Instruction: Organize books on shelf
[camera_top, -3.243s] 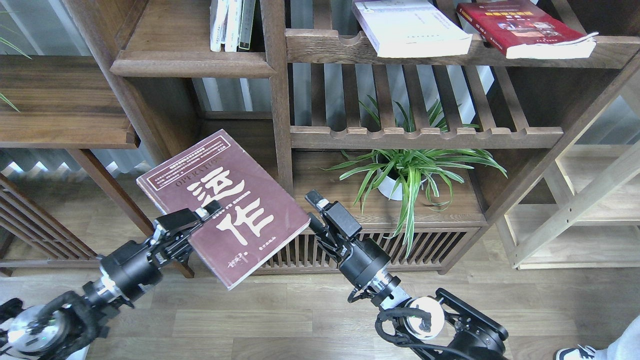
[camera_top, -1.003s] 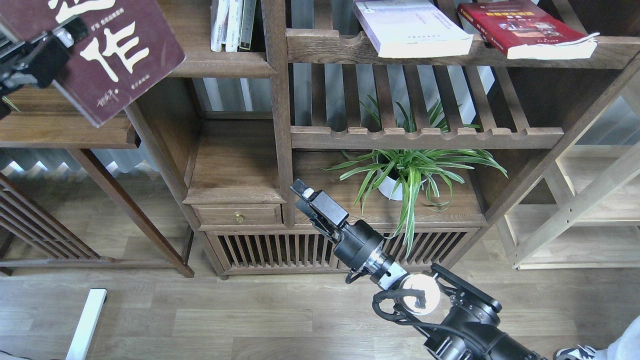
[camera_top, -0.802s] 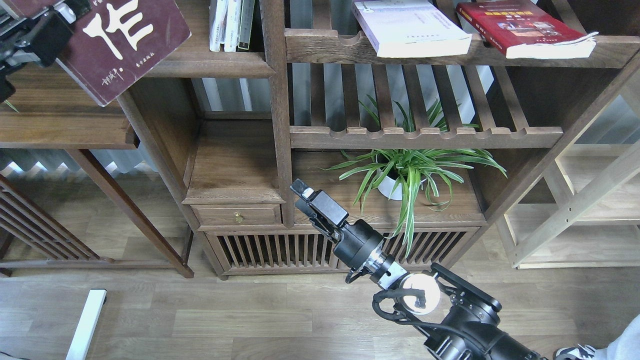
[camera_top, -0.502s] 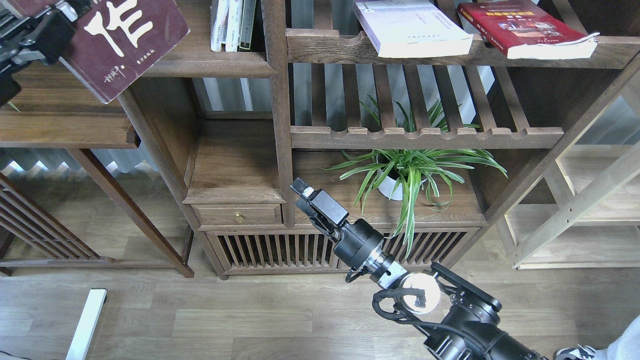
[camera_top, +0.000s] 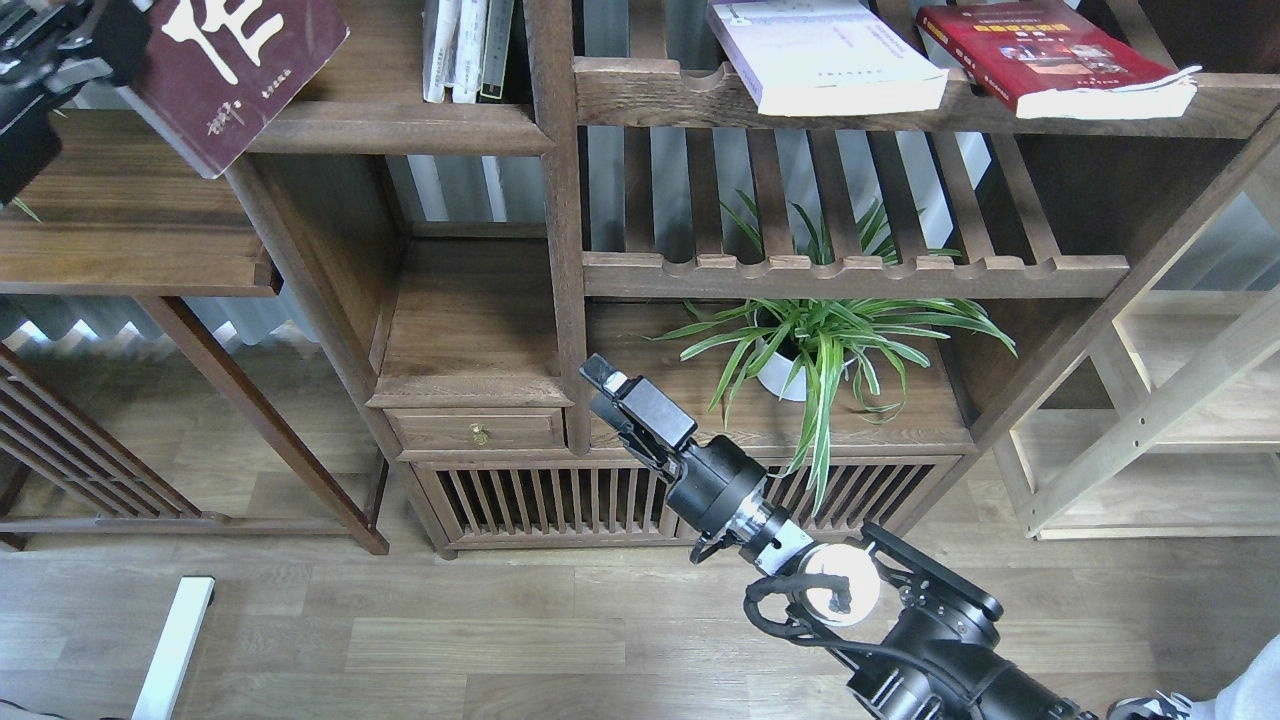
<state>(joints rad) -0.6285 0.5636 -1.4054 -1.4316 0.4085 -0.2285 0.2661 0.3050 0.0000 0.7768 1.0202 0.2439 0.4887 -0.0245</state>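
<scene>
Shelving filled the view: the shelf (camera_top: 400, 128), a solid walnut board with a rounded front edge, ran just right of my left gripper (camera_top: 95, 40), and the slatted shelf (camera_top: 850, 275) sat well above and right of my right gripper (camera_top: 605, 380). The brown book (camera_top: 235, 70) with white characters was clamped at its left edge in my left gripper's jaws, tilted, its lower corner hanging past the shelf's front edge; I could not tell whether it touched the board. The white book (camera_top: 825, 60) and the red book (camera_top: 1050, 55) lay flat side by side on the upper slatted rail, far up and right of my right jaws. The potted plant (camera_top: 815, 350) stood just right of those jaws. Thin upright books (camera_top: 465, 50) stood at the front of the shelf, right of the held book. My right gripper hung empty; from this end-on angle I could not tell how far its jaws stood apart.
</scene>
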